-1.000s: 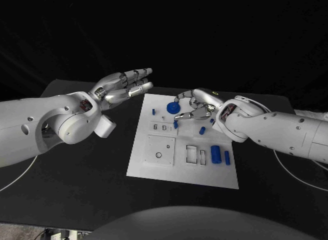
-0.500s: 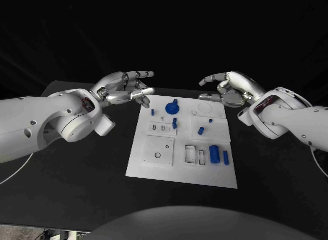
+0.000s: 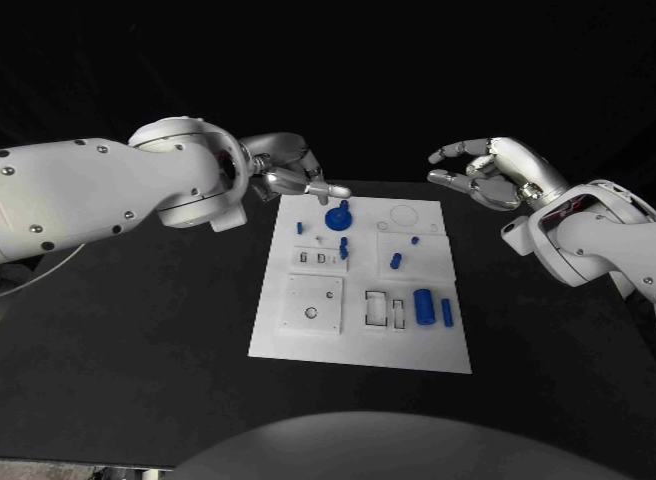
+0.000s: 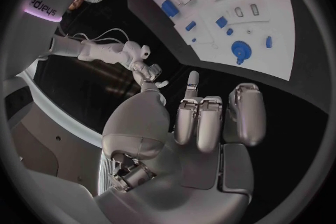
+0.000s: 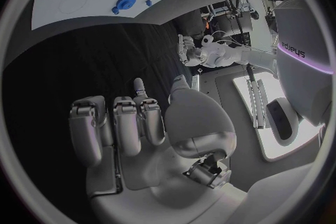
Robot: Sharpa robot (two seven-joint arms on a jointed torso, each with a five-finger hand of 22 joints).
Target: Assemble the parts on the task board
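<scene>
The white task board point(image 3: 360, 345) lies in the middle of the black table. A round blue part point(image 3: 337, 215) sits near the board's far edge, also seen in the left wrist view point(image 4: 240, 49) and the right wrist view point(image 5: 126, 1). Small blue pegs point(image 3: 396, 262) stand mid-board. A blue cylinder point(image 3: 425, 306) and a blue bar point(image 3: 448, 312) lie at its right side. My left hand point(image 3: 291, 174) hovers at the board's far left corner, empty, one finger stretched out. My right hand point(image 3: 488, 171) hangs beyond the far right corner, fingers apart and curved, holding nothing.
Pale rectangular recesses point(image 3: 379, 307) and a square plate with a hole point(image 3: 314, 303) mark the board's near half. Bare black table point(image 3: 141, 330) surrounds the board on all sides. My bulky left forearm point(image 3: 98, 200) rises over the table's left part.
My right hand has lifted off the round blue part and drawn back to the far right, leaving the part on the board. My left arm has swung up while its hand stays by the far left corner.
</scene>
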